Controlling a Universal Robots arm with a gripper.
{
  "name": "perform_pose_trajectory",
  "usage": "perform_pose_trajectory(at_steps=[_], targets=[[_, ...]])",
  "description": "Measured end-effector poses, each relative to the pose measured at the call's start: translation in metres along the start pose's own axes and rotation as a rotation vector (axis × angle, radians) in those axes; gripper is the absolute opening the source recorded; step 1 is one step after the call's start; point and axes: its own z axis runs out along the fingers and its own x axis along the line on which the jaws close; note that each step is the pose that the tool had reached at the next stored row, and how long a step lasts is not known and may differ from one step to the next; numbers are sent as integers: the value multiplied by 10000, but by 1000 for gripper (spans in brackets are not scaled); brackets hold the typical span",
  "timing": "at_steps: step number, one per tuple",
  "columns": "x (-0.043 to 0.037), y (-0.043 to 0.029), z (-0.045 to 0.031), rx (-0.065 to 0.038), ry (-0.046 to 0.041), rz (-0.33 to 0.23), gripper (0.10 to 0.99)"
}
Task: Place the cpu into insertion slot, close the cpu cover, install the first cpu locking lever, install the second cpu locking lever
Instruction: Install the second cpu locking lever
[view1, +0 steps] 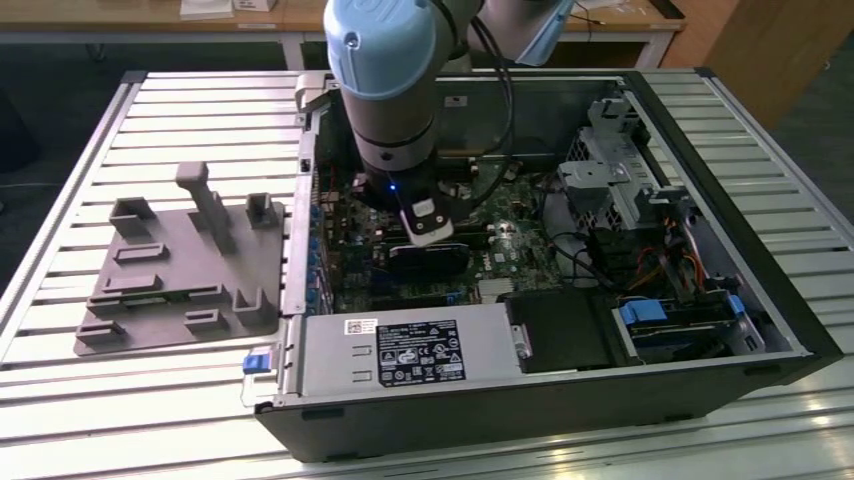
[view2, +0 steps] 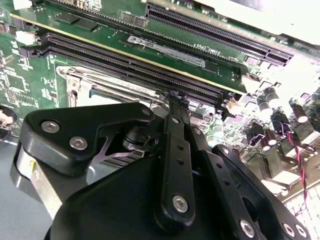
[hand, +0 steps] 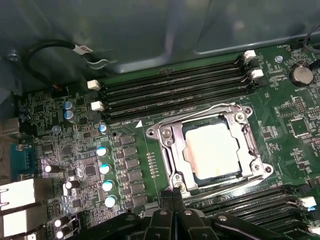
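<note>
The cpu (hand: 212, 150), a pale silver square, lies in the insertion slot (hand: 265, 169) on the green motherboard. The cpu cover (hand: 172, 145), a silvery frame with a square window, lies flat over it. One thin wire lever (hand: 215, 106) runs along one side of the socket and another lever (hand: 225, 184) runs along the opposite side. My gripper (hand: 172, 192) is shut, its black fingertips pressed together right beside a corner of the socket. In the second wrist view the gripper (view2: 175, 97) sits against the edge of the cover frame (view2: 85, 80). In the exterior view the gripper (view1: 430, 235) hangs inside the open computer case.
The case walls (view1: 747, 300) ring the motherboard. Long black memory slots (hand: 175, 90) flank the socket on two sides. Upright capacitors (hand: 102, 152) stand close by. A power supply box (view1: 400, 350) and drive cage (view1: 601, 180) crowd the case. A grey parts fixture (view1: 174, 270) lies at the exterior view's left.
</note>
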Motion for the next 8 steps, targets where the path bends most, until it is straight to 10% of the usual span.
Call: perform_pose_trajectory(at_steps=[8], targets=[[8,-10,30,-10,4,1,106]])
